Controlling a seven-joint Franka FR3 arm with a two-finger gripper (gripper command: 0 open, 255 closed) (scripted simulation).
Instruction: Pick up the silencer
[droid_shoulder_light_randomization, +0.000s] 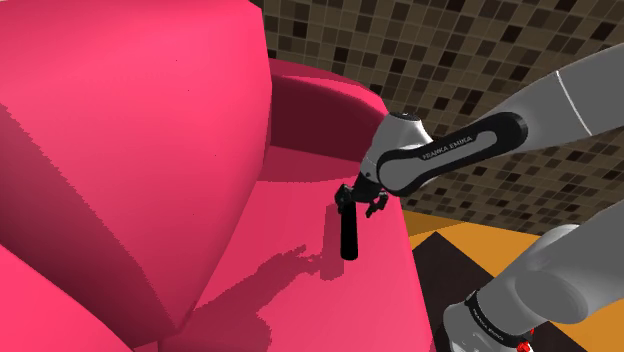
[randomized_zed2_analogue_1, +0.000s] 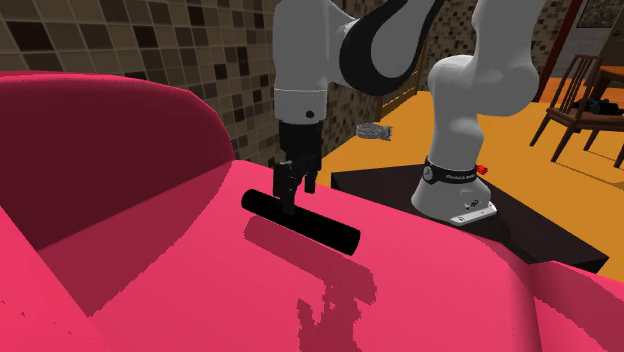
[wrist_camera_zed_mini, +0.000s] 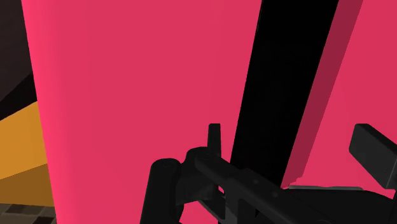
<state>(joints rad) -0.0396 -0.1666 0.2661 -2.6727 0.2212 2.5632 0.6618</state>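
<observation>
Pink sofa (randomized_zed2_analogue_1: 450, 290); silencer (randomized_zed2_analogue_1: 322, 229) inside spread gripper (randomized_zed2_analogue_1: 296, 193)

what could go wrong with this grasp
The gripper straddles the silencer near one end, so it may tip or slip when lifted. In the wrist view one finger stands clear of it, so closing could nudge it along the sofa.
</observation>
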